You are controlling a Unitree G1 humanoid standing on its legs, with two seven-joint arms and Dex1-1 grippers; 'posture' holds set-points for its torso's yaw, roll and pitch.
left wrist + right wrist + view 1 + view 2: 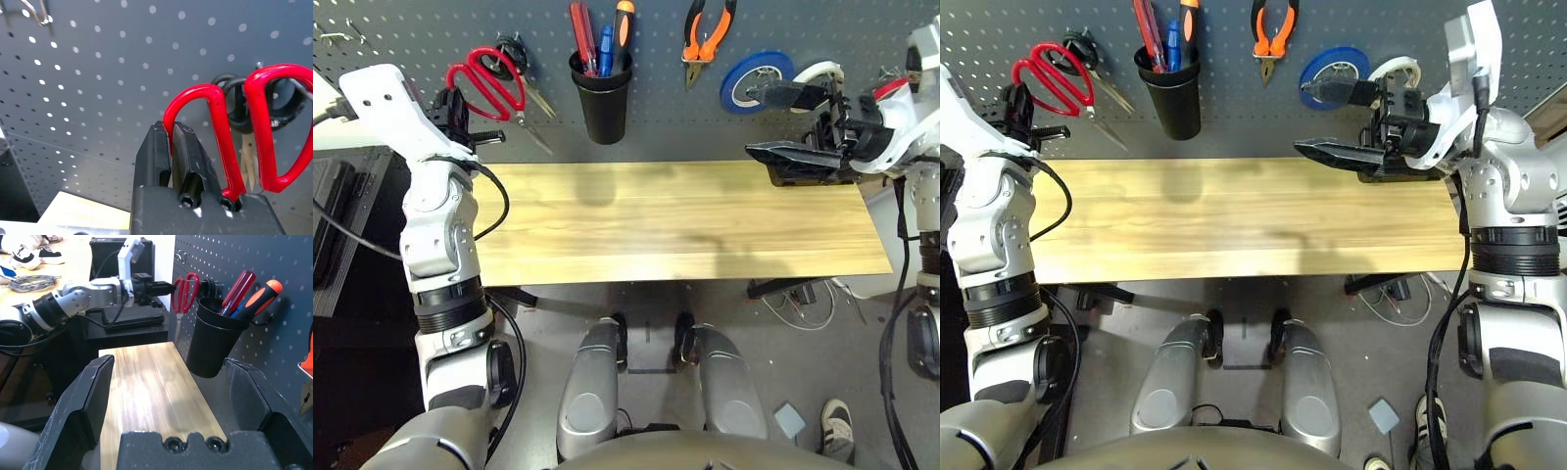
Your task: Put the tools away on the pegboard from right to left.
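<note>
1. Dark grey pegboard, perforated in rows, upright along the far edge of the bench; bare metal hooks at its upper left.
2. Red-handled scissors, up against the pegboard at its left part, blades pointing down and to the right; one handle loop pinched between the closed fingers of the left gripper. Black-handled scissors hanging on the board directly behind them.
3. Black cup, mounted on the pegboard right of the scissors; holding the slim red-handled screwdriver, a blue-handled item and an orange-and-black-handled tool, all handle up.
4. Orange-and-black-handled pliers, hanging on the pegboard right of the cup, jaws down.
5. Blue tape roll, on the pegboard right of the pliers; white tape roll just beside it, farther right, partly hidden by the right gripper.
6. Thin red tape ring: on the pegboard at its far upper right, mostly hidden by the right arm.
7. Right gripper, above the bench's right end, pointing left along the board; fingers spread wide, holding nothing.
8. Light wood bench top, bare, with soft shadows under the cup and the right gripper.
9. Black case on a dark stand past the bench's left end, seen in the right wrist view behind the left arm.
</note>
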